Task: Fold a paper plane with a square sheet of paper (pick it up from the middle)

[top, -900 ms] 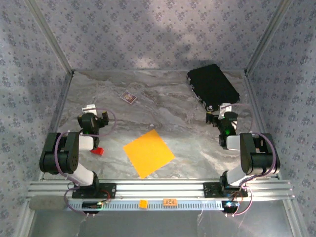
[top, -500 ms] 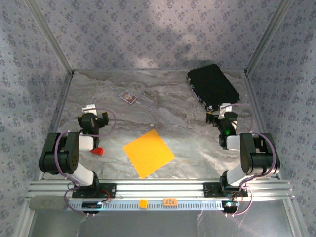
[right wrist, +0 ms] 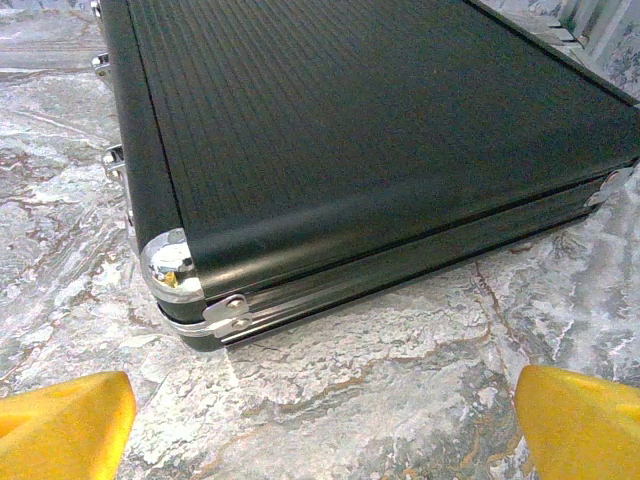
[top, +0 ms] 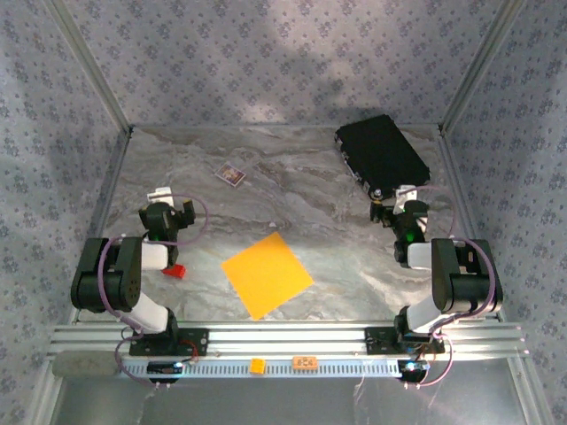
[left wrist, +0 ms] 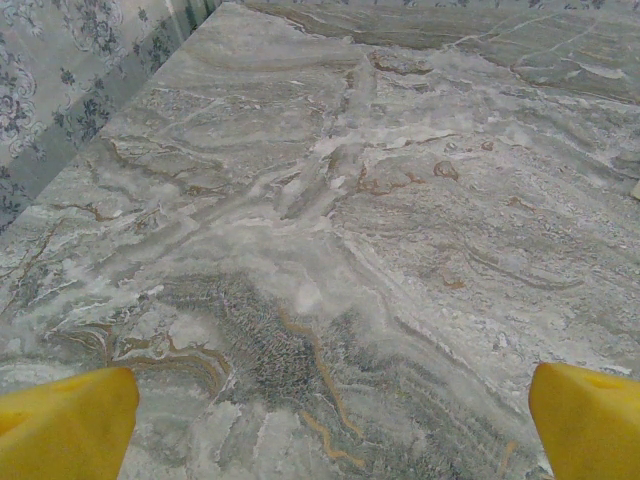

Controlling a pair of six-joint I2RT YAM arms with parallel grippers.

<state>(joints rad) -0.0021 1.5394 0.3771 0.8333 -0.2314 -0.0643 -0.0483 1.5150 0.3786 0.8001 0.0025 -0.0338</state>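
On the grey marbled table (top: 328, 190), the thin orange-yellow square sheet of paper (top: 267, 275) looks light, floppy and slippery, so you should pinch its middle gently; left gripper (left wrist: 330, 425) and right gripper (right wrist: 325, 425) both gape empty.

Paper (top: 267, 275): was a thin orange-yellow sheet, matt, smooth and uncreased.
Table (top: 301, 190): looked like grey veined marble, smooth, with a faint sheen.
Case (right wrist: 380, 120): was black, finely ribbed, semi-matt.
Corner cap (right wrist: 168, 265): was polished metal, mirror-bright.
Pads (left wrist: 65, 425): were yellow, matt, smooth.
Rail (top: 283, 336): was bare grooved metal, satin.
Walls (top: 266, 62): looked matt, printed with a small repeated pattern.
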